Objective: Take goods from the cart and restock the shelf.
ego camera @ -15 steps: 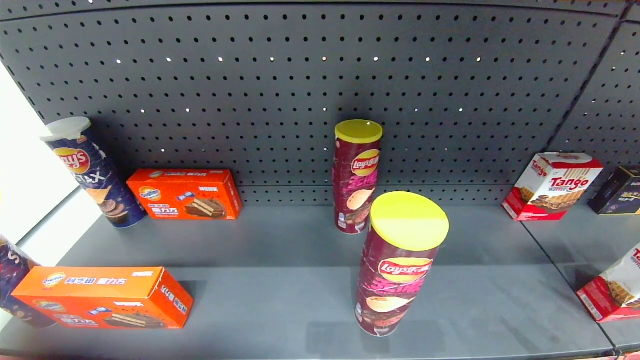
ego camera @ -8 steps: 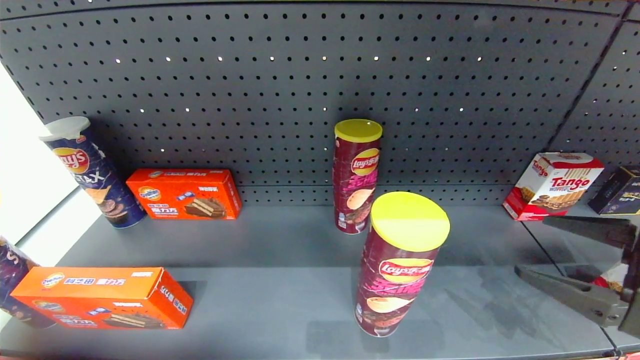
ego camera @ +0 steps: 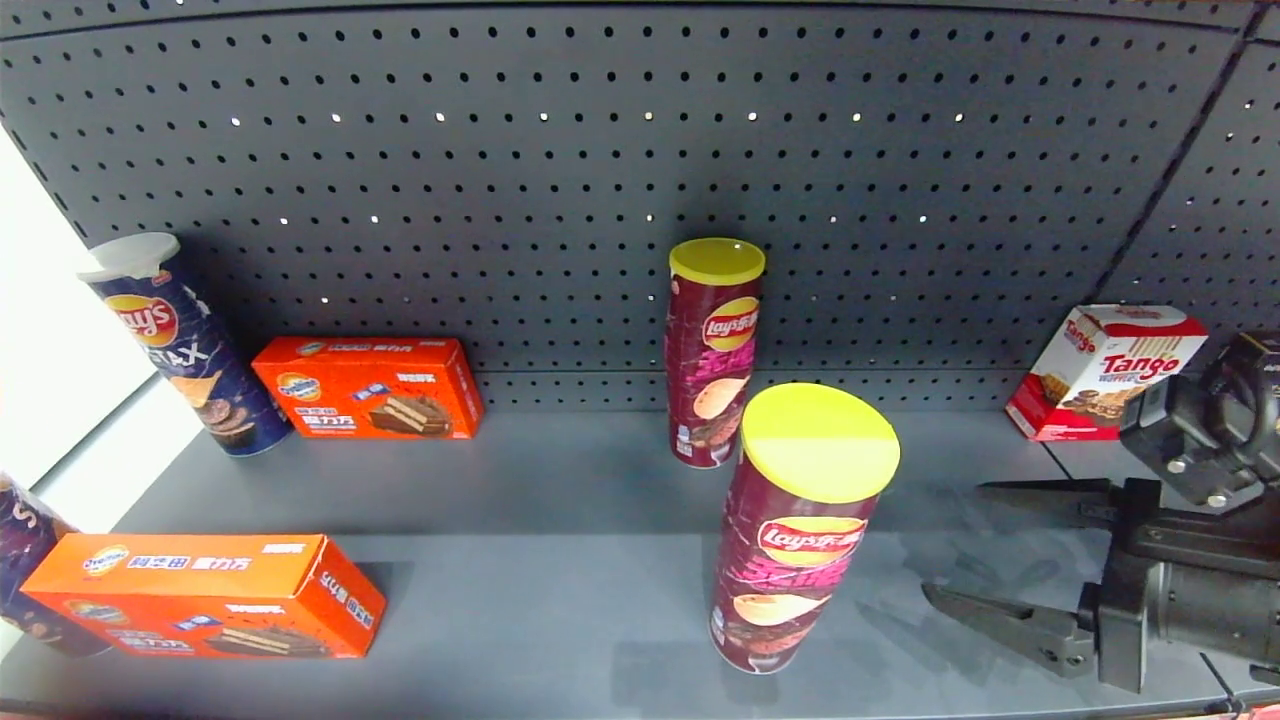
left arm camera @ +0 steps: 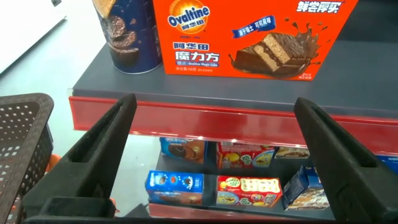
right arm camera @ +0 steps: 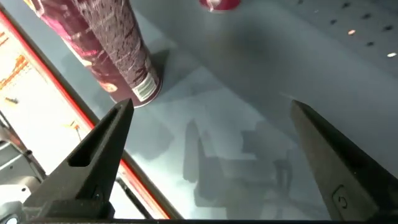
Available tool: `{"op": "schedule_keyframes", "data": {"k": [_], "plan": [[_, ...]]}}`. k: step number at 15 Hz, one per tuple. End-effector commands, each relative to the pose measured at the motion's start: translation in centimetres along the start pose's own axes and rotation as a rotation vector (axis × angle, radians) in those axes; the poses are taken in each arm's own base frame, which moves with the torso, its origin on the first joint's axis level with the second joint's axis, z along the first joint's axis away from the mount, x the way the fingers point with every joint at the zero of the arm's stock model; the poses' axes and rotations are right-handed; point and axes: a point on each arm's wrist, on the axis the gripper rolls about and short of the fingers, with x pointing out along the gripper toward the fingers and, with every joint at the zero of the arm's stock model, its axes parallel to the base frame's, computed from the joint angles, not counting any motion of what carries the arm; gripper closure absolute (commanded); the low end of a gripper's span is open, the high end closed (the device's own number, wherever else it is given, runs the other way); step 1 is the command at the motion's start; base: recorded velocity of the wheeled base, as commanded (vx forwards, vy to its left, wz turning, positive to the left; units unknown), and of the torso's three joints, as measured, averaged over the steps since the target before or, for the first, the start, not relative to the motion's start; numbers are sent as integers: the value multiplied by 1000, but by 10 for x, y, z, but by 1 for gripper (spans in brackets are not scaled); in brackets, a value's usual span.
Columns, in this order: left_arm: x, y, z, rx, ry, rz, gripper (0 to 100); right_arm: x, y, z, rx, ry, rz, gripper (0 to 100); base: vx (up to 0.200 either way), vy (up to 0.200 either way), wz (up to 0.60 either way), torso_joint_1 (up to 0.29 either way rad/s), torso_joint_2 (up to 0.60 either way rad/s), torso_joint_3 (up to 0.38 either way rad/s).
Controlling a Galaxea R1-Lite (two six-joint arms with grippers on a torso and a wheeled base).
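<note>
Two maroon chip cans with yellow lids stand upright on the grey shelf (ego camera: 560,500): the front can (ego camera: 795,530) near the shelf's front edge and the back can (ego camera: 712,355) against the pegboard. My right gripper (ego camera: 955,545) hovers open just above the shelf, to the right of the front can and apart from it. In the right wrist view the right gripper (right arm camera: 211,109) holds nothing, and the front can (right arm camera: 118,50) stands beyond one finger. My left gripper (left arm camera: 214,102) is open and empty, in front of and below the shelf's red front edge (left arm camera: 205,118).
At the shelf's left are a blue chip can (ego camera: 175,340), an orange box (ego camera: 370,388) at the back and another orange box (ego camera: 210,595) in front. A red-and-white wafer box (ego camera: 1100,370) stands at the right. A black mesh basket (left arm camera: 18,137) shows beside the left gripper. Lower shelves hold small boxes (left arm camera: 249,190).
My right gripper came into the head view from the right and moved left over the shelf toward the front maroon can, staying open. The goods have not moved.
</note>
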Motion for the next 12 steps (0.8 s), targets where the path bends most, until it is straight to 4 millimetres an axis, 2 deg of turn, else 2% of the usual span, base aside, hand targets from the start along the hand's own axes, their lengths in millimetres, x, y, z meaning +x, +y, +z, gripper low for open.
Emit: {"op": "schedule_keyframes", "data": {"k": [1,2,12], "plan": [[0,0,0,0,2,1,0,9,0,-1,3,25,13,0,0,0,0,0,0,0],[0,0,0,0,2,1,0,17,0,-2,2,45,26,0,0,0,0,0,0,0],[0,0,0,-2,2,-5,0,44,5,1,-52,90,88,0,0,0,0,0,0,0]]}}
